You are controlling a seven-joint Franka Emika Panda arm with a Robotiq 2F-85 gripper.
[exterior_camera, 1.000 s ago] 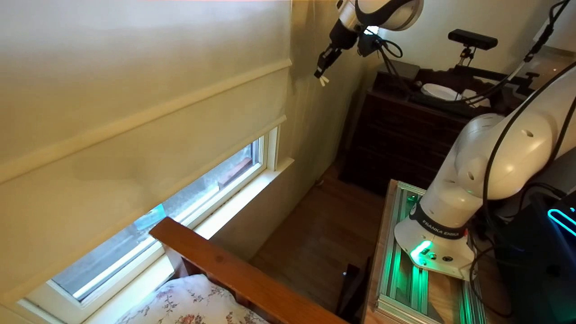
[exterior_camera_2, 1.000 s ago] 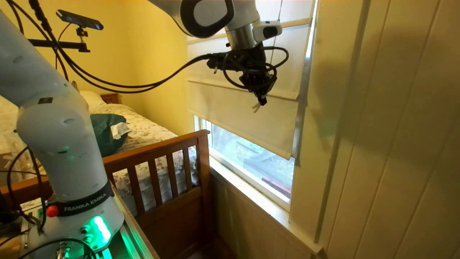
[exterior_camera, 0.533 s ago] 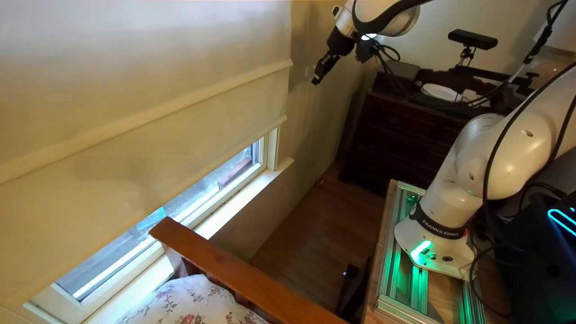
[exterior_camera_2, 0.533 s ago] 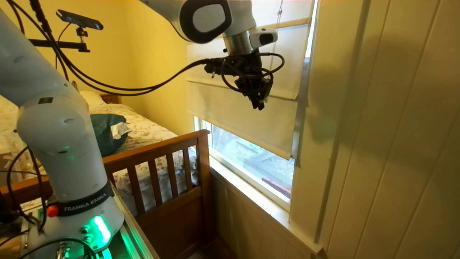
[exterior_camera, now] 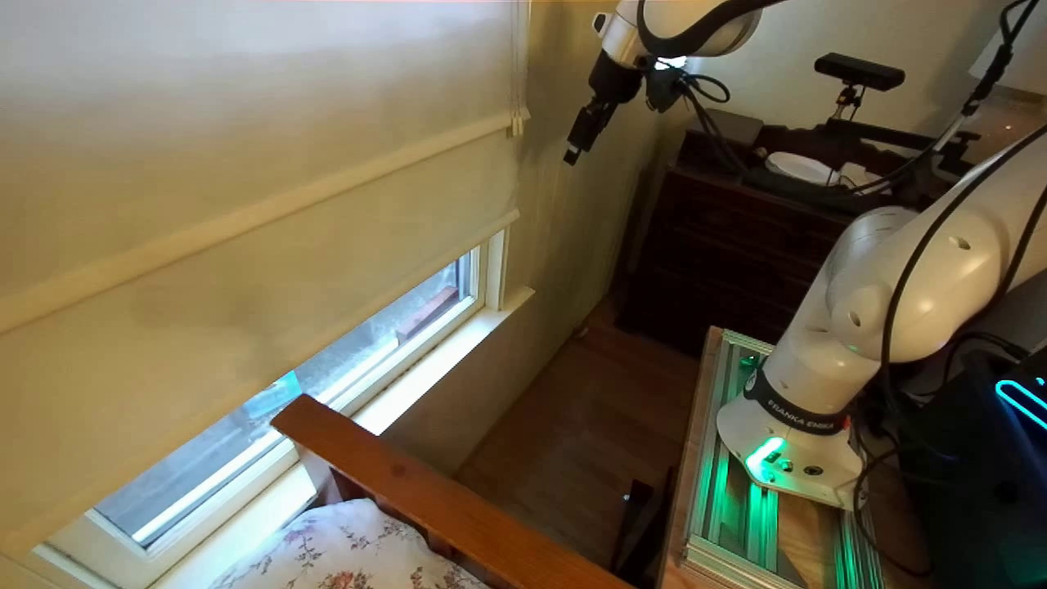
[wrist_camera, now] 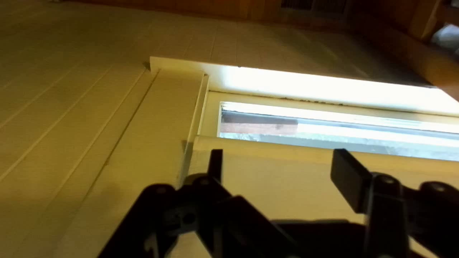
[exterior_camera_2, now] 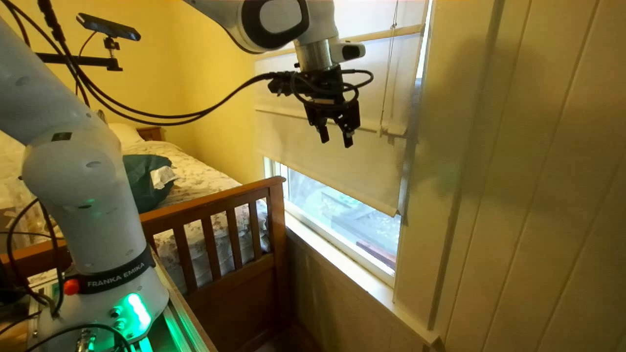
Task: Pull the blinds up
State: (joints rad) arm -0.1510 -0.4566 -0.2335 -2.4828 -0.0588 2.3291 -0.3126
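Now | fingers (wrist_camera: 349, 181): black, blocky, spread apart | blinds (exterior_camera: 245, 172): smooth, cream, horizontally ridged

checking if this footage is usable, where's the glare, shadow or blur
In the wrist view, the window sill is mostly washed-out white, the claw dark and blurry; in both exterior views, the green base light glares; in an exterior view, soft shadow darkens the wall; in an exterior view, the blinds look brightest up top.
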